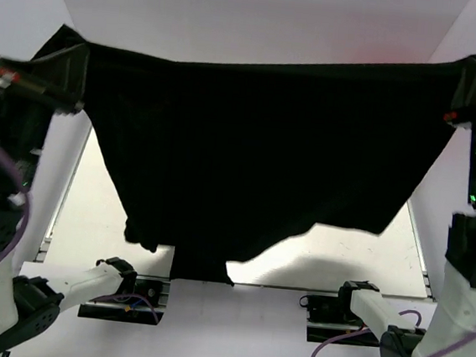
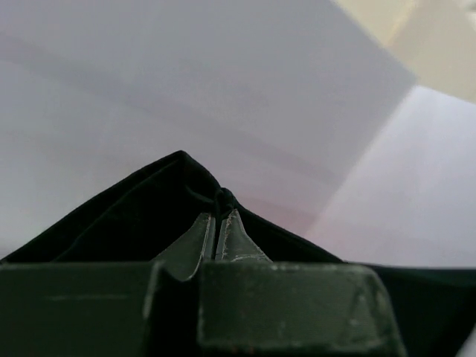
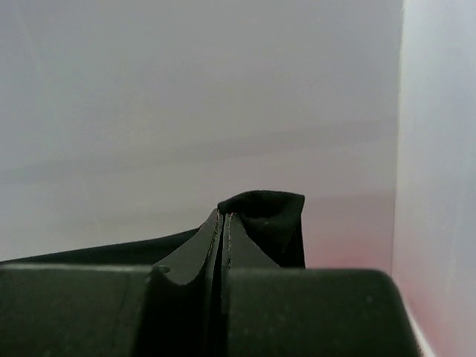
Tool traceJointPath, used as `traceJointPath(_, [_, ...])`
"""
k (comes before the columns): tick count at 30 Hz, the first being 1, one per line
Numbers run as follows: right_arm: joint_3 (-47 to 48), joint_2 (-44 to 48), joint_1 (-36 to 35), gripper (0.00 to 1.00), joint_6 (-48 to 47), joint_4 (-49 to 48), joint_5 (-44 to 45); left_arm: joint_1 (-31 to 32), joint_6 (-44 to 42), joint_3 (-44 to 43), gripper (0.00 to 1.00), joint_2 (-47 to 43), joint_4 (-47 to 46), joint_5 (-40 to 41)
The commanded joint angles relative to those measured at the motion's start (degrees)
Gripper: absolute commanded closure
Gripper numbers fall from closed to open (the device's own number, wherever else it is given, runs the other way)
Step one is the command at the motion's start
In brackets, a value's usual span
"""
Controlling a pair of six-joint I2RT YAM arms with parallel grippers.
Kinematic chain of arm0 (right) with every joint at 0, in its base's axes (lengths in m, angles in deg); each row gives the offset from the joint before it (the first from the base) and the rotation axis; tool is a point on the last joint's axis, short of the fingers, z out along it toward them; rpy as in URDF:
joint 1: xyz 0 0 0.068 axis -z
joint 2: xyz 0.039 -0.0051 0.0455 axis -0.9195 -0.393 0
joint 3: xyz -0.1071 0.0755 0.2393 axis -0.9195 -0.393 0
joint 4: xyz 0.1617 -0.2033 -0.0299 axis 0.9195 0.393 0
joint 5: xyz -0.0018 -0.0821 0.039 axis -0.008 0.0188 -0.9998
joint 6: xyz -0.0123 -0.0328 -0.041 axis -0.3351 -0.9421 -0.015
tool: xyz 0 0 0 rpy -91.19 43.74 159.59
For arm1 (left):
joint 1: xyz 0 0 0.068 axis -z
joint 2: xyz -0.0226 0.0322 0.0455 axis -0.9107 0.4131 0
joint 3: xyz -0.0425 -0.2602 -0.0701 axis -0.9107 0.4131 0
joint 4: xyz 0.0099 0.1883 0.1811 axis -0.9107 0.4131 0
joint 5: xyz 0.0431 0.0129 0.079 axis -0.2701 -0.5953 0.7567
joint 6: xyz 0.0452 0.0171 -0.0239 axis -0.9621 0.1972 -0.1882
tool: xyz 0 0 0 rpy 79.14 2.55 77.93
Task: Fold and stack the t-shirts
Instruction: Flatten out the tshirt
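1. Black, soft cloth t-shirt [image 1: 257,155] hangs spread wide in the air above the pale white surface [image 1: 365,258]. It is held up by two corners, one toward each side of the surface.
2. The left gripper [image 2: 217,217] is pressed together on a bunched corner of the t-shirt, high over the left side of the surface. Its wrist view shows dark cloth peaking between the closed fingertips.
3. The right gripper [image 3: 223,216] is likewise pinching a corner of the t-shirt, high over the right side of the surface. A small flap of cloth stands up past its tips.
4. The top edge of the t-shirt runs almost taut between the two grips, sagging slightly in the middle. The lower edge hangs uneven, lowest toward the near edge of the surface, left of centre. Whether it touches the surface cannot be told.
5. No fold is visible in the t-shirt, which hangs as one open sheet. No print shows from this side.
6. No folded t-shirt and no stack can be seen on the bare parts of the surface. Much of the surface is hidden behind the hanging cloth.
7. Judged progress is early. The t-shirt looks stretched out, ready to be laid flat on the surface. Laying it down, folding it and stacking all appear to be left.
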State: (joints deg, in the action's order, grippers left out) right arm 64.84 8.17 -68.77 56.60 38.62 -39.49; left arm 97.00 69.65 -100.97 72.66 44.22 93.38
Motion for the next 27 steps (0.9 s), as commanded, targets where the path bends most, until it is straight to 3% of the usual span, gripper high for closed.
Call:
traceJointPath(1, [-2.22, -7.39, 0.42, 1.00, -0.59, -2.78, -0.40, 0.07, -5.23, 1.05, 1.00, 7.60, -1.77, 12.55])
traceJointPath(5, [-8.09, -12.50, 0.33, 1.00, -0.15, -9.10, -6.20, -0.80, -13.29, 5.79, 1.00, 14.08, -11.68, 19.68])
traceJointPath(8, [-7.59, -18.65, 0.24, 1.00, -0.15, -12.10, -8.40, -0.81, -19.18, 6.42, 1.00, 19.98, -19.15, 28.65])
traceJointPath(10, [-5.05, -24.78, 0.16, 1.00, 0.37, -13.33, -10.32, -1.43, -28.23, 6.08, 1.00, 26.83, -28.82, 31.91])
traceJointPath(13, [3.98, -34.09, -0.02, 1.00, 0.38, -13.60, -11.48, -2.91, -33.70, -6.02, 1.00, 38.49, -30.78, 32.70])
traceJointPath(14, [9.93, -37.69, -0.11, 1.00, 0.12, -13.69, -10.96, -2.92, -35.10, -14.50, 1.00, 41.33, -31.57, 32.70])
traceJointPath(17, [27.42, -46.21, -0.46, 1.00, -0.76, -11.66, -8.94, -4.59, -41.52, -26.32, 1.00, 48.02, -38.14, 31.47])
traceJointPath(19, [29.07, -44.87, -0.63, 1.00, -0.68, -15.16, -8.50, -5.12, -44.35, -27.33, 1.00, 48.04, -44.56, 27.45])
traceJointPath(20, [25.50, -43.63, -0.64, 1.00, -0.16, -24.14, -7.80, -5.12, -44.35, -27.33, 1.00, 46.65, -45.89, 24.82])
traceJointPath(23, [17.92, -38.28, -0.46, 1.00, 2.75, -30.72, -7.35, -5.12, -42.68, -26.80, 1.00, 42.07, -46.09, 21.29])
traceJointPath(27, [10.19, -32.92, -0.46, 1.00, 2.14, -29.16, -11.65, -5.12, -40.65, -13.23, 1.00, 33.82, -44.15, 21.09])
